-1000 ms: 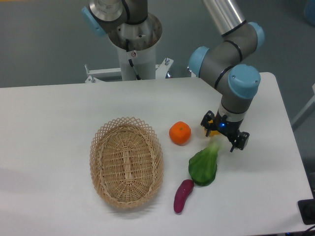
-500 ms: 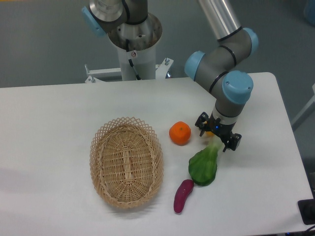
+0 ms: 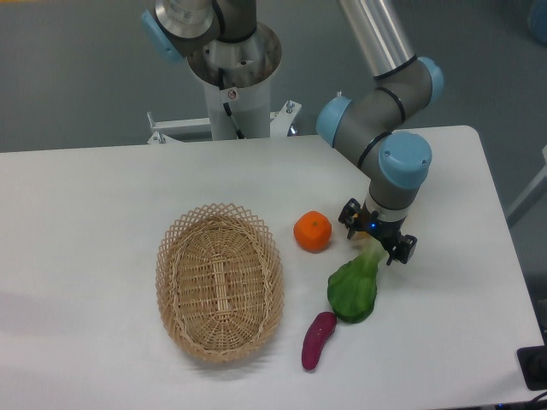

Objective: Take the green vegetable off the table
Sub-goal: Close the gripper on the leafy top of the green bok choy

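shifted left, the open claw [image 3: 374, 238] straddles the green vegetable [image 3: 353, 288] on the white table [image 3: 102, 205].

From my seat I could tell that the gripper [image 3: 373, 241] was open: its wrist hid neither the fingertips nor the pale stem end of the green vegetable [image 3: 353, 289]. The arm's upper links ran off the top edge, as did the second robot base [image 3: 224, 43].
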